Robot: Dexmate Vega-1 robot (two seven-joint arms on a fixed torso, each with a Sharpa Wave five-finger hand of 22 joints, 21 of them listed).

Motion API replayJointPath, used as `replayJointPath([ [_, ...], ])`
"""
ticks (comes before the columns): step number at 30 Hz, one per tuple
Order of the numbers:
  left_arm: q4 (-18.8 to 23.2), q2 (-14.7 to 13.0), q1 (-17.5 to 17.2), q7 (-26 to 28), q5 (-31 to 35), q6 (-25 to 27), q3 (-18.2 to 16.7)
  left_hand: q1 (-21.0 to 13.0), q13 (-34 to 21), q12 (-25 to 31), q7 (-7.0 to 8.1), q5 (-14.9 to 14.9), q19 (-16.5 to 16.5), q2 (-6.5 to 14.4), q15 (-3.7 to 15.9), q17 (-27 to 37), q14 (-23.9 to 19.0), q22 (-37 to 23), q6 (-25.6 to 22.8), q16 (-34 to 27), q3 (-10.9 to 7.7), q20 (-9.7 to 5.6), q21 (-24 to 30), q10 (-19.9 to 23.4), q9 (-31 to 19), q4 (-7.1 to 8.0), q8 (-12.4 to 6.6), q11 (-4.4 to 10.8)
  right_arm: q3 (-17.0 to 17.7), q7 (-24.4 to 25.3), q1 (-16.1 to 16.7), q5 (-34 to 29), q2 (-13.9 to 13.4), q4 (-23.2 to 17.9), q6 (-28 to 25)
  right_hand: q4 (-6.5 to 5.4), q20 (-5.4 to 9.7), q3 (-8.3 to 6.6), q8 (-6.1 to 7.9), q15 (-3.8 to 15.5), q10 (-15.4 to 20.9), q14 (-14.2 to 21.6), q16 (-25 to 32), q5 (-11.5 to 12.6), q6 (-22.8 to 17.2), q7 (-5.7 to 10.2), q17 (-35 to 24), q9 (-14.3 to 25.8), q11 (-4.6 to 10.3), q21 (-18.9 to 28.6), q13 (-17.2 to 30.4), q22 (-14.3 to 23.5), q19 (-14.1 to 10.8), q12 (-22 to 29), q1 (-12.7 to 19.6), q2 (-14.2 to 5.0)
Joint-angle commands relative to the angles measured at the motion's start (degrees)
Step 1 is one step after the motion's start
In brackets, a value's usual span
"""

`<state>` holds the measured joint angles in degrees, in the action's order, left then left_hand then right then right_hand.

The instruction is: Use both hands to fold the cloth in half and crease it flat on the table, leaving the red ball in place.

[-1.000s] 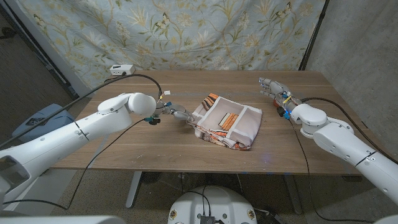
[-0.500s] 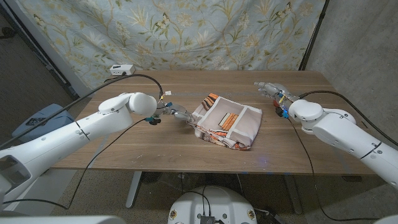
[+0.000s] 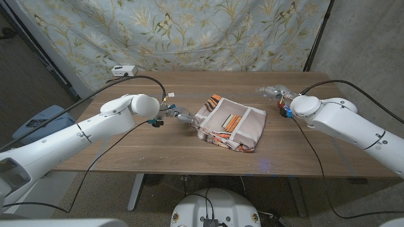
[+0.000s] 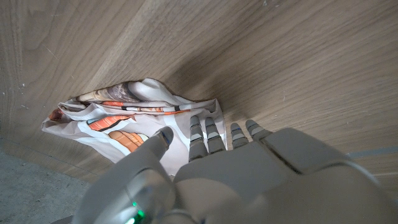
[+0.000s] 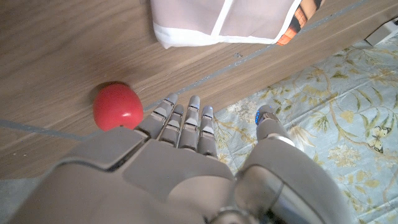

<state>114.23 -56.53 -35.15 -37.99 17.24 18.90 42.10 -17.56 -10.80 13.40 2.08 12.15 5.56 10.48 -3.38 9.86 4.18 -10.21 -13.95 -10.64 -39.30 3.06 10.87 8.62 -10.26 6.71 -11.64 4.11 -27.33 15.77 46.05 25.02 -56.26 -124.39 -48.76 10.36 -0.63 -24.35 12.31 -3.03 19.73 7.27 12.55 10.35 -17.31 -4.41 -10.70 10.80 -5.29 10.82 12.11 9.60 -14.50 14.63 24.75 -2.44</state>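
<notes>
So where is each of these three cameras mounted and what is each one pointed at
Head view: fixed on the robot's head, looking down at the table; both arms show, cloth between them.
Left wrist view: on the left wrist, along the left hand toward the cloth.
Right wrist view: on the right wrist, along the right hand; red ball beside it.
Shared: all three show the cloth.

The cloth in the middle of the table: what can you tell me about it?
The cloth is a soft, pale fabric with white bands and orange and dark printed patches. It lies bunched and partly folded near the middle of the wooden table, its near edge rumpled. The left hand reaches its left side, fingertips at or on the edge; it is not gripping. The right hand is apart from it, fingers spread.
</notes>
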Motion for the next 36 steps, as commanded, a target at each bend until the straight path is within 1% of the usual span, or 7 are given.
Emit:
replayJointPath([
  [1,-1.0,1.1,1.2,-1.0,1.0,-1.0,1.0,0.0,-0.1,0.0,0.25,0.4,0.6,0.2,0.13,0.0,0.0,-0.1,-0.6,-0.1,-0.55,-0.20,0.2,0.7,-0.2,-0.10,0.07,-0.03,-3.4,-3.9,-7.1,0.6,0.1,-3.6,-15.5,-0.30,-1.04,0.02,0.08,-0.59,0.7,0.5,0.1,-0.1,0.3,-1.39,-0.2,0.1,-0.51,0.0,0.4,0.1,0.4,0.2,0.6,0.58],
  [13,-2.9,2.1,2.3,-1.3,1.7,-2.7,1.5,-0.2,-0.1,0.0,0.20,0.5,0.6,0.2,0.01,-0.1,-0.4,-0.1,-0.9,-0.1,-0.80,-0.54,0.3,1.1,-0.2,-0.59,0.15,-0.12,-8.5,-6.2,-13.9,1.3,1.1,-3.5,-23.3,-0.59,-4.78,0.09,0.17,-3.17,3.3,4.1,0.9,-0.2,-0.8,-3.48,-0.5,0.3,-2.78,0.3,1.6,0.2,-0.1,1.6,2.3,1.20],
  [16,-3.2,2.1,2.4,-1.4,1.6,-2.9,1.4,-0.2,-0.2,0.0,0.22,0.5,0.7,0.2,0.03,-0.1,-0.5,-0.1,-0.9,-0.1,-0.87,-0.76,0.3,1.1,-0.2,-0.72,0.19,-0.10,-10.2,-6.5,-15.7,1.0,1.7,-3.0,-24.8,-0.51,-4.89,-0.05,0.22,-3.28,3.5,4.6,1.1,-0.2,-1.0,-3.77,-0.5,0.3,-2.77,0.5,1.8,0.2,-0.5,1.8,2.8,1.14],
  [19,-3.7,2.3,2.5,-1.5,1.6,-3.2,1.5,-0.3,-0.2,-0.1,0.20,0.5,0.7,0.2,0.02,-0.1,-0.5,-0.1,-0.9,-0.1,-0.91,-0.76,0.3,1.1,-0.2,-0.78,0.22,-0.13,-9.7,-5.8,-15.6,1.5,2.9,-2.2,-25.4,-0.47,-4.86,-0.15,0.26,-3.18,3.6,4.9,1.1,-0.2,-1.1,-3.79,-0.5,0.3,-2.70,0.4,1.8,0.2,-0.4,1.8,3.1,1.07],
  [23,-4.3,2.9,2.6,-1.3,1.7,-3.5,1.7,-0.3,-0.2,-0.1,0.24,0.6,0.8,0.2,0.02,-0.1,-0.5,-0.1,-0.9,-0.1,-0.95,-0.75,0.3,1.1,-0.3,-0.86,0.27,-0.13,-12.4,-7.1,-18.6,1.5,3.5,-0.7,-27.4,-0.51,-5.09,-0.47,0.21,-3.14,3.5,5.1,1.0,-0.2,-1.3,-3.57,-0.7,0.3,-2.45,-0.5,2.2,0.2,2.4,1.8,4.3,0.74],
  [29,-5.4,3.2,3.1,-1.4,1.3,-4.6,1.7,-0.3,-0.2,-0.2,0.22,0.6,0.8,0.3,0.04,-0.1,-0.5,-0.1,-0.9,-0.1,-0.96,-0.79,0.4,1.2,-0.3,-0.96,0.34,-0.09,-16.7,-9.1,-22.9,1.0,4.0,1.9,-29.3,-0.56,-5.21,-0.53,0.19,-3.03,3.7,5.1,1.0,-0.2,-1.5,-3.47,-0.8,0.3,-2.03,-0.8,2.4,0.2,3.8,1.9,4.8,0.67],
  [36,-6.0,3.4,3.4,-1.5,1.1,-5.2,1.6,-0.4,-0.2,-0.2,0.22,0.6,0.8,0.3,0.07,-0.1,-0.6,-0.1,-1.1,-0.1,-0.97,-0.87,0.4,1.3,-0.3,-1.09,0.37,-0.06,-18.2,-9.9,-24.0,0.7,3.7,3.2,-28.8,-0.48,-5.27,-0.59,0.26,-2.57,4.0,5.5,1.1,-0.2,-1.8,-3.18,-0.9,0.3,-1.55,-0.7,2.5,0.2,4.2,2.1,5.3,0.78],
])
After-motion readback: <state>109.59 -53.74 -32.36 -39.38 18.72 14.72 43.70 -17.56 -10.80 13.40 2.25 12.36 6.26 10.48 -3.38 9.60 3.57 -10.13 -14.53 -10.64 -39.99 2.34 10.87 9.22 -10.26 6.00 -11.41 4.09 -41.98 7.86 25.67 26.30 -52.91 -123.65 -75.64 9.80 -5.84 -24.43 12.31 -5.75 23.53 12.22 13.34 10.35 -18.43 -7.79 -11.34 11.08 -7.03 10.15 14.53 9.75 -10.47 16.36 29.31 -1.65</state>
